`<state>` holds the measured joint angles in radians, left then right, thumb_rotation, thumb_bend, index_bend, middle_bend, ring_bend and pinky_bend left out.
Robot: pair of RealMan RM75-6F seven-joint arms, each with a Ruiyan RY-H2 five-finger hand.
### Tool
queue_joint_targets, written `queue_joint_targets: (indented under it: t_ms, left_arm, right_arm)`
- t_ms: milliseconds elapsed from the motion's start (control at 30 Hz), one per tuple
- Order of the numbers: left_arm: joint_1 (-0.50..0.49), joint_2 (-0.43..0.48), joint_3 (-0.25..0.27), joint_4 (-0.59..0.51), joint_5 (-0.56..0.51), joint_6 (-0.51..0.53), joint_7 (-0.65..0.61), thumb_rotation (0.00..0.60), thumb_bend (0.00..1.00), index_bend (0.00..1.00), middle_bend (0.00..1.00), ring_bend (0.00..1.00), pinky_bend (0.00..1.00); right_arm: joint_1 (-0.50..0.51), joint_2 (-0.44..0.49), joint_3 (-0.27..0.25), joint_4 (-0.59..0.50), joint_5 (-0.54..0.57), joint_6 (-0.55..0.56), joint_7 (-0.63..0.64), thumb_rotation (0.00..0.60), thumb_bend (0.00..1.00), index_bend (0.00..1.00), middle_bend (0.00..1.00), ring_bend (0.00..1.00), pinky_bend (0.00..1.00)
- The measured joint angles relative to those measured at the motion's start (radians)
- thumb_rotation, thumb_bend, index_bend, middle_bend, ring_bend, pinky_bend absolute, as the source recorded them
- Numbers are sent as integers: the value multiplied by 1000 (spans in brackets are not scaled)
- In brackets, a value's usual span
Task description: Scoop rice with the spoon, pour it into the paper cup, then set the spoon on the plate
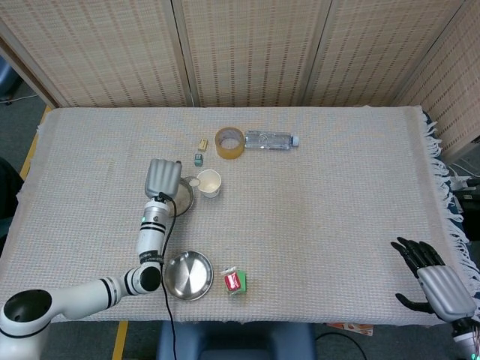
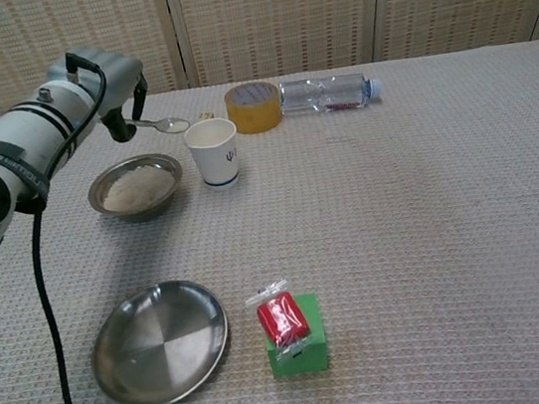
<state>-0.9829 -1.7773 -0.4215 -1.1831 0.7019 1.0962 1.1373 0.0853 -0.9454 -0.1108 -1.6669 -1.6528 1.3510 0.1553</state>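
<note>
The left hand [image 2: 104, 82] gripped the spoon [image 2: 164, 125] level just left of the paper cup [image 2: 213, 152], above the rice bowl [image 2: 136, 189], while only the head view showed the empty, spread-fingered right hand [image 1: 437, 282] over the desk's near right corner, far right of the cup.

spoon [image 2: 164, 125] beside paper cup [image 2: 213, 153], rice bowl [image 2: 135, 189], plate [image 2: 160, 343]

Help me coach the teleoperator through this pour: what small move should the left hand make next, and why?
Probably carry the spoon a little further right until its bowl sits over the paper cup, then tip it. The left hand holds the spoon level with its bowl just short of the cup's rim, past the rice bowl, so tipping now could spill.
</note>
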Motion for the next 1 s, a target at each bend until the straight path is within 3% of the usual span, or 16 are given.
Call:
queue_joint_targets:
  t_ms: [467, 667, 1000]
  left_arm:
    - [-84, -73, 37, 124, -14, -6, 3, 600, 411, 713, 1000, 1000, 1000]
    - [-91, -104, 80, 180, 56, 20, -24, 600, 412, 716, 1000, 1000, 1000]
    - [-82, -188, 197, 375, 263, 97, -70, 600, 410, 716, 1000, 1000, 1000]
  right_arm:
    - [7, 10, 10, 10, 23, -11, 33, 600, 119, 0, 0, 0, 0]
    - [0, 12, 17, 5, 48, -5, 14, 600, 118, 0, 0, 0, 0]
    - [-15, 14, 20, -14, 49, 16, -22, 600, 118, 0, 0, 0, 0]
